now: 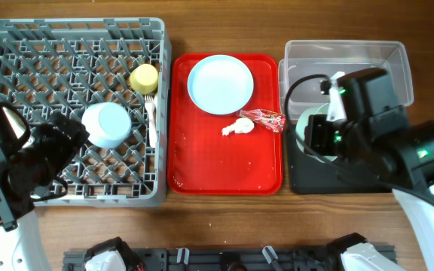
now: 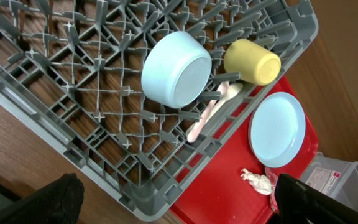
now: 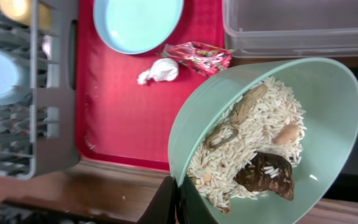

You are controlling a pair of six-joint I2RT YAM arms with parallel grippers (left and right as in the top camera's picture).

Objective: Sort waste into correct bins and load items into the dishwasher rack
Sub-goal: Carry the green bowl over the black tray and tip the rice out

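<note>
Overhead looks straight down on the whole desk (image 1: 224, 22), while both wrist cameras look down obliquely from nearer, all sharing the red tray (image 1: 209, 150) and blue plate (image 1: 220, 83).

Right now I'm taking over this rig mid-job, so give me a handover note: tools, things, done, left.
Left tool: open, empty, above the rack.
Right tool: shut on the mint green bowl rim, tilting it, with rice scraps inside, over the black tray.
Done: yellow cup, light blue bowl and white cutlery are in the rack.
Left: dump the scraps and rack that bowl. Plate, tissue and wrapper lie on the red tray. The clear tub looks empty.
</note>
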